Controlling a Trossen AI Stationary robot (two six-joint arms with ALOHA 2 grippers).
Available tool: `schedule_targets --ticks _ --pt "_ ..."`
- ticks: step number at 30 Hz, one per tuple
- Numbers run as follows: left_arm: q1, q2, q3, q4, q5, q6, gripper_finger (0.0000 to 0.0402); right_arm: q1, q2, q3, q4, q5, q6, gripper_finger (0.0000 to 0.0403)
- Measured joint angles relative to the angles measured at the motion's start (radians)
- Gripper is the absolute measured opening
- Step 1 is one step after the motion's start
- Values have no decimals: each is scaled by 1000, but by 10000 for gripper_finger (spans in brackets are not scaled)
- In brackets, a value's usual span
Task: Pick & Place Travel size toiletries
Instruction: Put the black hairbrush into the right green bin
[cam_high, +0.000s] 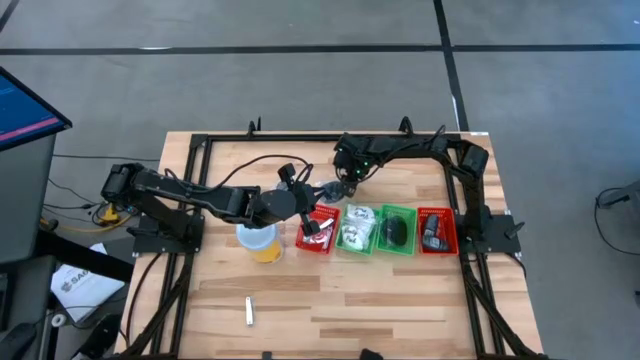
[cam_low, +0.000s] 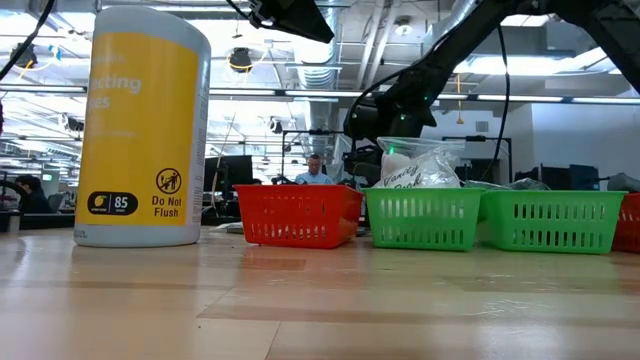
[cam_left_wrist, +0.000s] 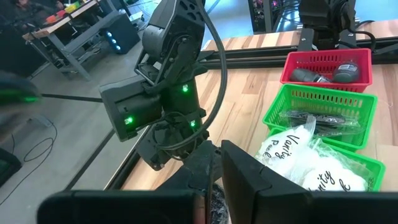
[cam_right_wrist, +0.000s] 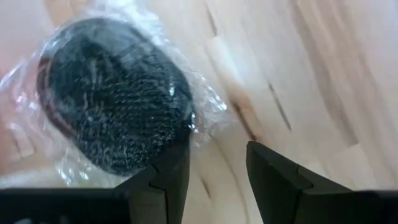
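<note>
I work at a pale wooden table (cam_high: 400, 300) edged by a black frame, grey floor around it and a wide workshop behind. At the left a short silvery-white tube (cam_high: 249, 311) lies alone near the front edge. Next stands the yellow wipes canister with its white lid. My left gripper (cam_high: 322, 192) reaches just behind the left red bin (cam_high: 317, 229), which holds small items I cannot make out; its fingers (cam_left_wrist: 261, 186) are pinched narrow on nothing I can see. My right gripper (cam_high: 347, 187) is well below it, near the table top: its fingers (cam_right_wrist: 168, 180) stand apart, a dark grey round disc (cam_right_wrist: 115, 93) in clear wrap just ahead of them, over bare wood. Rightward, a green bin (cam_high: 357, 230) carries white lumpy packets (cam_left_wrist: 311, 162), the next green bin (cam_high: 398, 230) a dark flat item, and the right red bin (cam_high: 436, 230) dark grey pieces.
</note>
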Motion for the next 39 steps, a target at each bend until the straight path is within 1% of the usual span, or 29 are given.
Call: schedule_targets --ticks 7,12,18,23,28,36,39 --pt "0 0 0 0 0 0 25 20 0 0 23 0 43 139" --pt "0 0 0 0 0 0 25 48 5 2 92 -4 44 135" --pt "0 0 0 0 0 0 25 78 5 2 114 -2 44 123" --pt "0 0 0 0 0 0 25 74 6 2 121 48 54 118" --pt "0 0 0 0 0 0 25 65 6 21 117 52 78 144" --pt "0 0 0 0 0 0 25 79 6 23 90 52 107 222" --pt "0 0 0 0 0 0 25 79 6 23 84 52 127 243"
